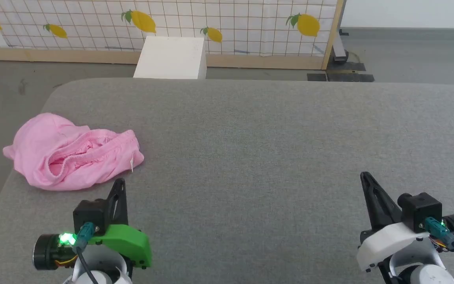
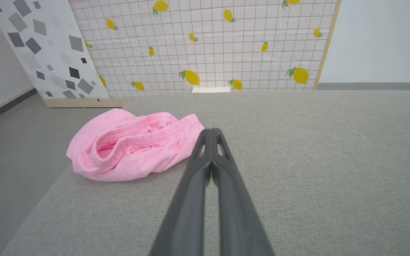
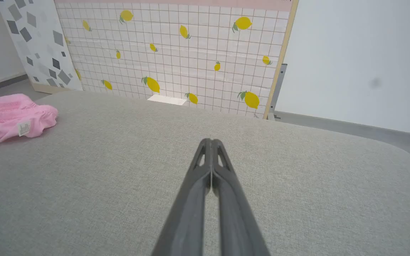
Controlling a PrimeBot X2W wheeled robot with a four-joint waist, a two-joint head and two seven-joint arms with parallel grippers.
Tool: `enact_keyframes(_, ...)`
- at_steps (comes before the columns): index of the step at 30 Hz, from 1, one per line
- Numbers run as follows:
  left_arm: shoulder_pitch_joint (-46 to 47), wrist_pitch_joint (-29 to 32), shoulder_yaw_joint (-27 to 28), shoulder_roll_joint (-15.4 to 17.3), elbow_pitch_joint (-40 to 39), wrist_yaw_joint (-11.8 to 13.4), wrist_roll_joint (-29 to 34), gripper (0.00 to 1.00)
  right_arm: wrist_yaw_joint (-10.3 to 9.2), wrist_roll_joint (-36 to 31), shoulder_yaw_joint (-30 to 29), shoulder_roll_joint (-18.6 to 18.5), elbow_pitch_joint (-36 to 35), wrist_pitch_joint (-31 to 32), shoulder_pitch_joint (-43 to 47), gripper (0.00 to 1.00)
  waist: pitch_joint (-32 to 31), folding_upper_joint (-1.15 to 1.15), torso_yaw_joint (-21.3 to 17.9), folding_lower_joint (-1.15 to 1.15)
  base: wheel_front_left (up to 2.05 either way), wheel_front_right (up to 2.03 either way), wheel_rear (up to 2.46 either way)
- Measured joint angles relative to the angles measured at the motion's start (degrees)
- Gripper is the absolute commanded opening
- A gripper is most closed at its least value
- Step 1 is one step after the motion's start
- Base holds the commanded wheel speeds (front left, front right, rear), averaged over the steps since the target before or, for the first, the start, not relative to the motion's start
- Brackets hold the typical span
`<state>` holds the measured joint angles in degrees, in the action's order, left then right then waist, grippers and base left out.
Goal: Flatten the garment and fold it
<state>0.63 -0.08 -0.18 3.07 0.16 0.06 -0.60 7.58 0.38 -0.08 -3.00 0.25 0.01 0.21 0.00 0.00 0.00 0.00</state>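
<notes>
The garment (image 1: 73,152) lies bunched at the tabletop's (image 1: 250,138) left edge. Both your left gripper (image 1: 120,182) and right gripper (image 1: 364,175) have fingers pressed together, empty: part them first, then pinch the waistband (image 2: 176,124) at two spread spots.

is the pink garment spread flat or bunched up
Bunched up. The garment lies in a crumpled heap near the left edge of the grey surface, its gathered waistband curled open and the cloth rumpled over itself.
</notes>
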Motion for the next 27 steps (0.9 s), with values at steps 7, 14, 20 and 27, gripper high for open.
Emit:
enact_keyframes(7,0.0,0.0,0.0,0.0,0.0,0.0,0.0,0.0,0.0,0.0,0.0,0.0,0.0,0.0,0.0,0.0,0.0,0.0,0.0,0.0,0.0,0.0,0.0)
enact_keyframes(14,0.0,0.0,0.0,0.0,0.0,0.0,0.0,0.0,0.0,0.0,0.0,0.0,0.0,0.0,0.0,0.0,0.0,0.0,0.0,0.0,0.0,0.0,0.0)
enact_keyframes(20,0.0,0.0,0.0,0.0,0.0,0.0,0.0,0.0,0.0,0.0,0.0,0.0,0.0,0.0,0.0,0.0,0.0,0.0,0.0,0.0,0.0,0.0,0.0)
enact_keyframes(27,0.0,0.0,-0.2,0.0,0.0,0.0,-0.1,1.0,0.0,0.0,0.0,0.0,0.1,0.0,0.0,1.0,0.0,0.0,0.0,0.0,0.0,0.0,0.0)
